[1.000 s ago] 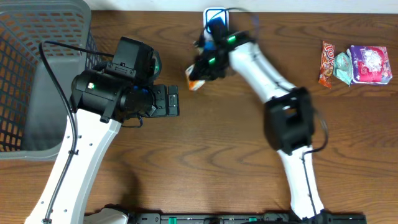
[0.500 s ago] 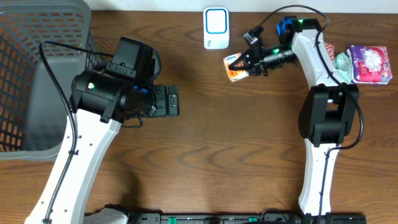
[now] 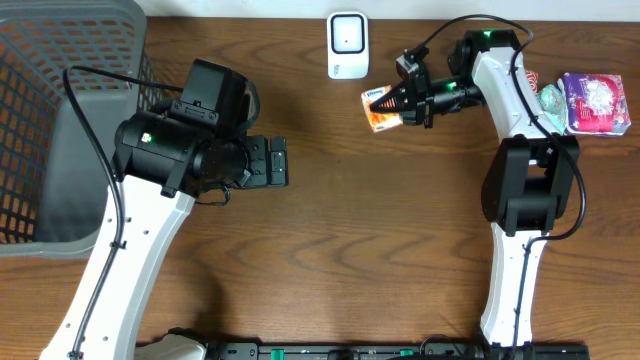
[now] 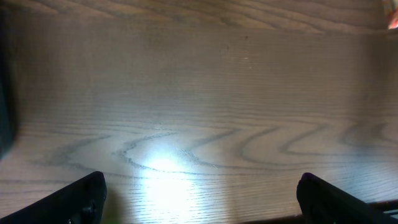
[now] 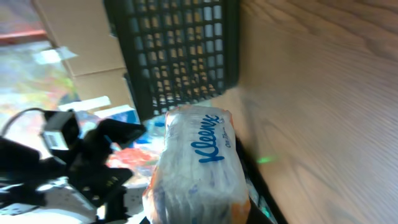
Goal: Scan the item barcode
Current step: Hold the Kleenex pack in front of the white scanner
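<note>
Wood table (image 3: 330, 260) | basket (image 3: 30, 100) at left | right end effector (image 3: 399, 104) grips tissues (image 3: 376, 107)

Kleenex pack (image 3: 381, 107): white, orange end, blue lettering. Scanner (image 3: 347, 44): white, dark-outlined face. Basket (image 3: 60, 120): grey lattice mesh. Table (image 3: 330, 250): brown wood grain. Right edge: orange-red wrapper (image 3: 525, 102), teal packet (image 3: 551, 108), purple-pink pack (image 3: 594, 104). Robot arms (image 3: 130, 270): white, black joints.

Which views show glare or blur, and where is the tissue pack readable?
Left wrist: a bright glare patch on the table, the grain soft. Right wrist: the Kleenex pack has a readable logo, but the basket beyond it is blurred and the picture is tilted. Overhead: even light, sharp, no glare.
</note>
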`<state>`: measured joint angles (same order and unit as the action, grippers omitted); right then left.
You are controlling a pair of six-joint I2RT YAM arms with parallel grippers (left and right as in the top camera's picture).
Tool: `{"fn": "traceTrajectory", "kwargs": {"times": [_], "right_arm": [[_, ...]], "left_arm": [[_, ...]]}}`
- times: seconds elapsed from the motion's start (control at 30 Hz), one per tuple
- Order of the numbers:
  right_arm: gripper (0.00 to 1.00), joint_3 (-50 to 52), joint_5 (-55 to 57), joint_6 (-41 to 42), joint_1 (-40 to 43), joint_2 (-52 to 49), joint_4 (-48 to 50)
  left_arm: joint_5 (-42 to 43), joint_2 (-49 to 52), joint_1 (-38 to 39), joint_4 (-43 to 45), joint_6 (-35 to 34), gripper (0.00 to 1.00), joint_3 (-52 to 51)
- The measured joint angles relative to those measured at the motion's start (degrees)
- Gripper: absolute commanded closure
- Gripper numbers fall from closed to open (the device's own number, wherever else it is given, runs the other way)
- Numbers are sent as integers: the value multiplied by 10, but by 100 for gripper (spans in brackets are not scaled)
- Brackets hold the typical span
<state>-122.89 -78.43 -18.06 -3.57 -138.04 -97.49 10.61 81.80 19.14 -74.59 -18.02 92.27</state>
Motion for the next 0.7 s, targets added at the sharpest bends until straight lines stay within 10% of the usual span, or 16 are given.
{"fn": "traceTrajectory", "kwargs": {"times": [0.47, 0.7], "right_arm": [[99, 0, -26, 4, 0, 0, 37], [99, 0, 97, 155, -23, 0, 298]], "left_arm": [[0, 0, 0, 0, 0, 2, 0], [0, 0, 0, 0, 0, 2, 0]]}}
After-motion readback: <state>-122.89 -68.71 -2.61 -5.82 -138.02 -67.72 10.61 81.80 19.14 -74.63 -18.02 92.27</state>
